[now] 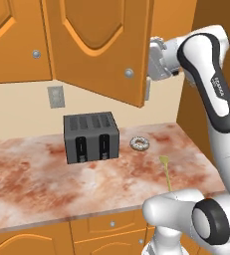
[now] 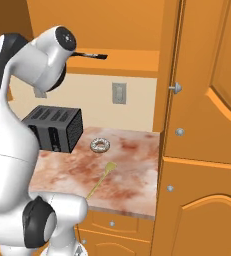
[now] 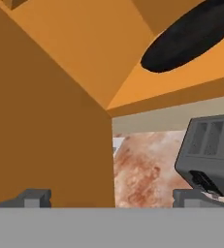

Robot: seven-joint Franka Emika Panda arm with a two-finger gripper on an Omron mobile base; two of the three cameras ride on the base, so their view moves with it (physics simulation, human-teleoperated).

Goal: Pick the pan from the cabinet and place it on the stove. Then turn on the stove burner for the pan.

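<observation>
Up on cabinet (image 3: 84, 43) shelf: pan (image 3: 193, 38) ahead, well apart from hand (image 3: 112, 196) | hand spread wide, gripping nothing | toaster (image 3: 213, 150) on table (image 3: 142, 164) below

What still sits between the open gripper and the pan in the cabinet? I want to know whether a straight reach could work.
Nothing does; the cabinet's open door is off to the side. In the hand view its panel rises on the left, while the pan lies on the shelf beyond, off to one side. The gripper is already past the door's edge.
</observation>
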